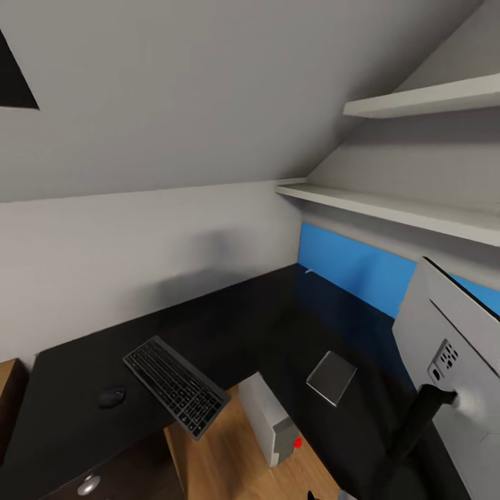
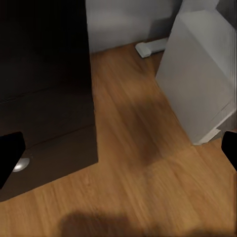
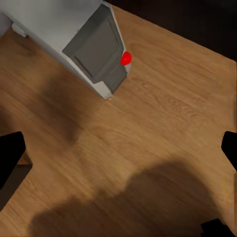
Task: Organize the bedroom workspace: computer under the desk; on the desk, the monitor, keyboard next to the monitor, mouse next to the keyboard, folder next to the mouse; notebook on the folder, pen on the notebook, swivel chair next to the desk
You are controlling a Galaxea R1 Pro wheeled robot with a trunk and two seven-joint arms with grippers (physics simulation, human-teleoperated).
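Note:
The glossy black desk (image 1: 264,326) wraps around the corner in the head view. On its left part lies the keyboard (image 1: 177,385), one end jutting past the desk edge, with the mouse (image 1: 111,397) to its left. The monitor (image 1: 455,354) stands at the right, its grey back toward me. The white computer (image 1: 269,417) sits on the wooden floor in the desk's inner corner. My left gripper (image 2: 118,153) hangs open over the floor near the computer (image 2: 202,74). My right gripper (image 3: 118,153) is open too, empty, over the floor in front of the computer (image 3: 84,44). Folder, swivel chair and pen are out of view.
A flat grey square item (image 1: 332,376) lies on the desk near the monitor. Dark drawers (image 2: 44,113) with a silver knob (image 2: 19,165) stand close to my left gripper. Two white shelves (image 1: 417,208) hang above the blue back panel (image 1: 354,267). Wooden floor (image 3: 163,123) lies open below.

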